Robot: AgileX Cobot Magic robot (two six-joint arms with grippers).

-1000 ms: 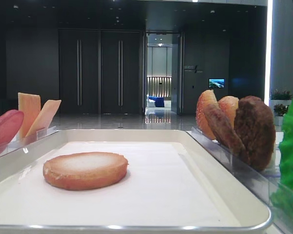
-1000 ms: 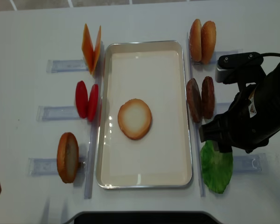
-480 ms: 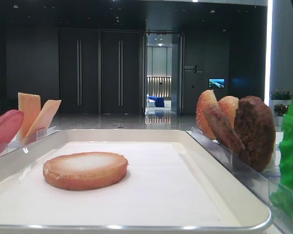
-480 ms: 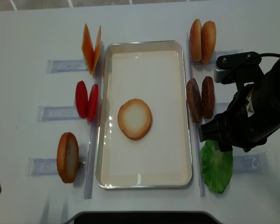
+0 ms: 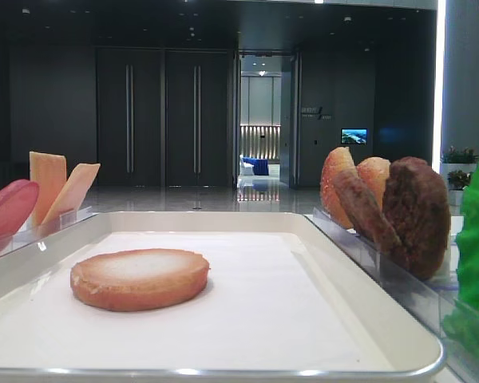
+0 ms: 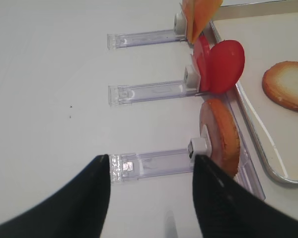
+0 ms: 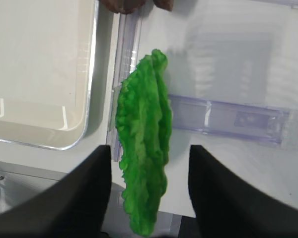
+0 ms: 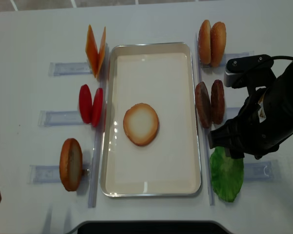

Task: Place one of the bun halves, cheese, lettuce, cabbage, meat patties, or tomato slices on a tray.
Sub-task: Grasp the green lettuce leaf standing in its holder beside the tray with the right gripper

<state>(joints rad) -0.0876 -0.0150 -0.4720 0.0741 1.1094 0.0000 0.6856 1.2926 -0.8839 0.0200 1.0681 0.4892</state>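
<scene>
A bright green lettuce (image 7: 141, 144) leaf stands on edge in a clear holder just right of the tray (image 8: 198, 146). My right gripper (image 7: 149, 198) is open, and its dark fingers (image 7: 84, 198) flank the leaf with a gap on each side. In the overhead view my right arm (image 8: 263, 117) covers the top of the lettuce (image 8: 226, 173). One bun half (image 8: 141, 124) lies flat, cut face up, on the white tray. My left gripper (image 6: 151, 198) hangs open above bare table, beside an upright bun half (image 6: 219, 136).
Cheese (image 8: 95, 48), tomato slices (image 8: 90, 105) and a bun (image 8: 71, 164) stand in holders left of the tray. Two buns (image 8: 211, 41) and the meat patties (image 8: 210, 103) stand on the right. An empty clear holder (image 7: 238, 119) extends right of the lettuce.
My right arm has shifted very slightly over the lettuce. The food and the tray have not moved.
</scene>
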